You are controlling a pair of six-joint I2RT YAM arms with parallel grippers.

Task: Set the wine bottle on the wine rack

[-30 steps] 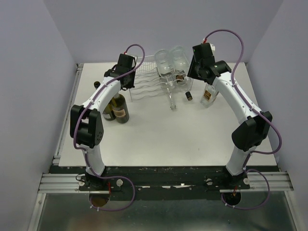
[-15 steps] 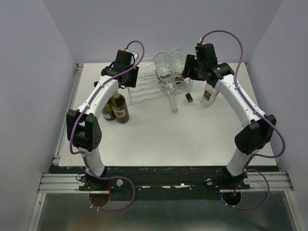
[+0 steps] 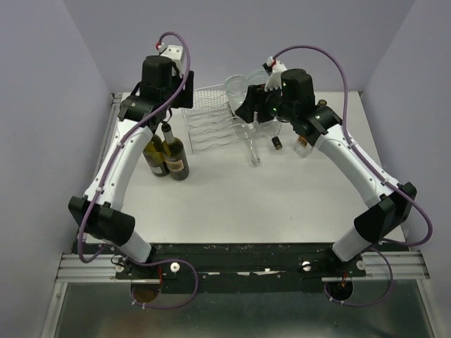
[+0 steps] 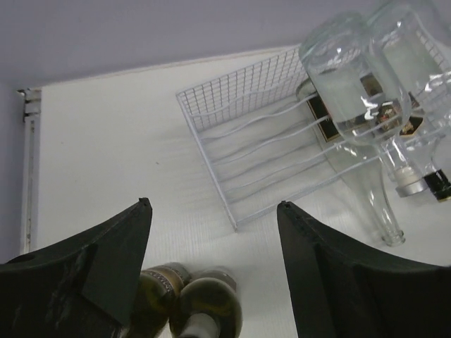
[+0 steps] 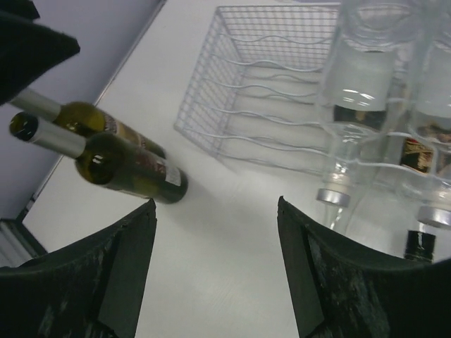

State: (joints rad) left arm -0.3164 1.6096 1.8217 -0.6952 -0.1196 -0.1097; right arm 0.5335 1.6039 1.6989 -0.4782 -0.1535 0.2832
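Far-left over the table (image 3: 232,204): left gripper (image 4: 213,211), jaws spread, nothing held. Two dark wine bottles (image 3: 176,156) stand just left of the wine rack (image 3: 210,125), which sits mid far edge. Several clear wine bottles (image 4: 350,84) lie on its right side. Beyond them, right gripper (image 5: 215,208), jaws spread, empty.

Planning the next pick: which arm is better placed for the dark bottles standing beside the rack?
Left. The left gripper hangs open just above the dark bottles; the right gripper is across the wine rack from them.
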